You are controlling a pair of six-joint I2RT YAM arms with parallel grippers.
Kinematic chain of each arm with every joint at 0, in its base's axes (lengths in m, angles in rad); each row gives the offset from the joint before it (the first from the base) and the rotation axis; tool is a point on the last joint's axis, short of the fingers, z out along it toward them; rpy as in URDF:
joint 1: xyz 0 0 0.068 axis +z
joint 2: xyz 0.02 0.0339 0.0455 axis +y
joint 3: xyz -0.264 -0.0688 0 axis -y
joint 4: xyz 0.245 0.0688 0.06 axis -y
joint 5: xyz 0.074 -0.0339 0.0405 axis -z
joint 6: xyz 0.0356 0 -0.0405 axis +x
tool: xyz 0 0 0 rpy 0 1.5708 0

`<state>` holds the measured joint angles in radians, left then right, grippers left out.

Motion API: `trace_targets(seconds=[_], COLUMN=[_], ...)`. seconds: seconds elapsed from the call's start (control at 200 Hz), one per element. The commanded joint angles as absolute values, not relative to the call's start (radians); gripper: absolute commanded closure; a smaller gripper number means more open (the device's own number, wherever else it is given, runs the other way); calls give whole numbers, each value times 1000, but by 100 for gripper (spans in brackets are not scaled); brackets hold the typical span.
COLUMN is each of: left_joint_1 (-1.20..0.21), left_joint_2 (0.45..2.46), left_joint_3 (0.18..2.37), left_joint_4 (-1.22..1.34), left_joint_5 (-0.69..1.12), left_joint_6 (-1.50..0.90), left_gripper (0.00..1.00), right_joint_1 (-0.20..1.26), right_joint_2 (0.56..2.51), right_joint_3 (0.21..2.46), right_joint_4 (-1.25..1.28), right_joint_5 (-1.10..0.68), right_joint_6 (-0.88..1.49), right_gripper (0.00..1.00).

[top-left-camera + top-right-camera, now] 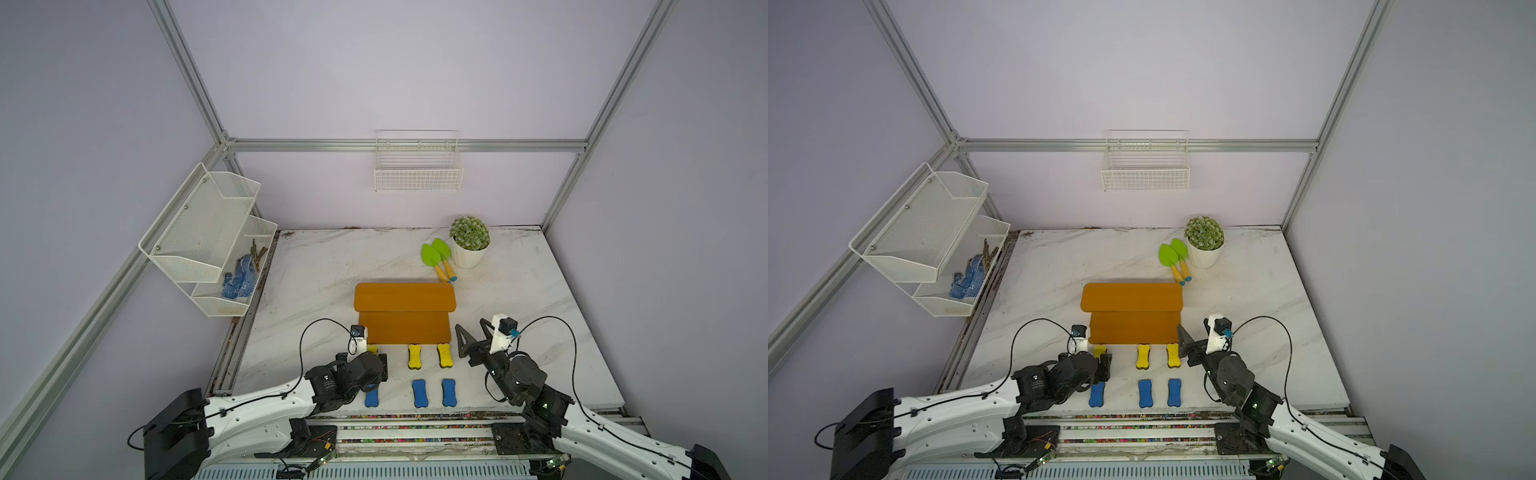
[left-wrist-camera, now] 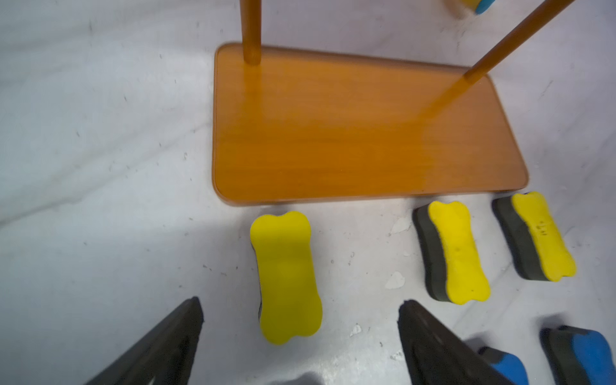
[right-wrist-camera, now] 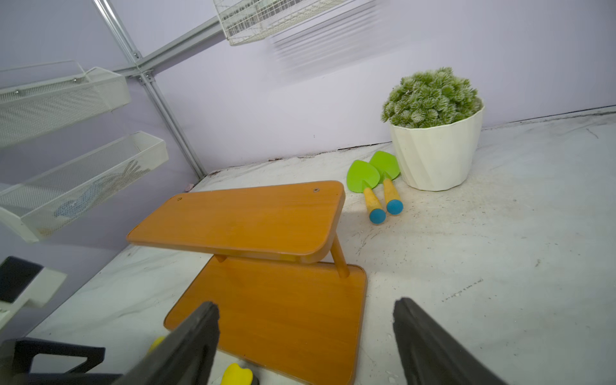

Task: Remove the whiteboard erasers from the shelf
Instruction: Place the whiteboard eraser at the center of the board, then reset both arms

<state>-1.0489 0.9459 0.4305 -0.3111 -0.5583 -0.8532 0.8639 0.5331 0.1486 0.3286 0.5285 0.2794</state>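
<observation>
The orange-brown shelf (image 1: 405,311) (image 3: 266,226) stands mid-table, and both its boards are bare. Several whiteboard erasers lie on the marble in front of it. Two yellow ones (image 1: 414,356) (image 1: 445,355) sit by the shelf's front edge, and three blue ones (image 1: 419,393) (image 1: 449,392) (image 1: 371,397) lie nearer me. A third yellow eraser (image 2: 286,276) rests flat on the table between the spread fingers of my left gripper (image 2: 300,301), touching neither finger. My right gripper (image 3: 306,302) (image 1: 469,324) hovers open and empty at the shelf's right front corner.
A potted plant (image 1: 469,241) and two green toy shovels (image 1: 436,257) sit behind the shelf on the right. A white mesh wall rack (image 1: 208,237) holding blue gloves hangs on the left. A white wire basket (image 1: 417,166) hangs on the back wall.
</observation>
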Motion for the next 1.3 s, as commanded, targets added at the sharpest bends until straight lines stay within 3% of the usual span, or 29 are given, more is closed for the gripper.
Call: trace_targets(seconds=[0.0, 0.13, 0.23, 0.27, 0.33, 0.415, 0.48, 0.565, 0.8, 0.94, 1.06, 1.195, 1.29], left_joint_1=[-1053, -1052, -1015, -939, -701, -396, -177, -52, -1, 50, 59, 56, 43], left_joint_2=[793, 641, 529, 491, 471, 502, 663, 939, 1342, 1470, 1464, 1386, 1541], left_joint_3=[461, 368, 205, 195, 241, 246, 240, 255, 436, 529, 530, 402, 346], left_joint_4=[-306, -149, 344, 366, 205, 176, 246, 389, 554, 541, 529, 725, 964], left_joint_5=[-712, -1016, -1085, -1027, -881, -575, -307, -246, -203, -181, -169, -179, -209], left_joint_6=[-678, -531, 60, 167, 79, 46, 41, -25, 20, -31, -34, -80, -57], left_gripper=[0, 0, 0, 0, 0, 0, 0, 0, 0, 0, 0, 0, 0], right_joint_1=[860, 845, 694, 630, 526, 400, 349, 308, 193, 116, 69, 71, 71], right_joint_2=[520, 617, 801, 868, 947, 1068, 1169, 1304, 1665, 1551, 1564, 1580, 1576], right_joint_3=[238, 200, 228, 237, 229, 165, 130, 117, 151, 318, 303, 291, 286], right_joint_4=[299, 582, 672, 697, 759, 935, 1080, 1254, 1599, 1084, 1129, 1178, 1187], right_joint_5=[662, 783, 769, 747, 686, 571, 559, 548, 456, 317, 238, 239, 239], right_joint_6=[105, -191, -250, -205, -158, -81, -74, -88, -55, 27, 54, 46, 47], right_gripper=[1, 1, 1, 1, 1, 1, 1, 1, 1, 0, 0, 0, 0])
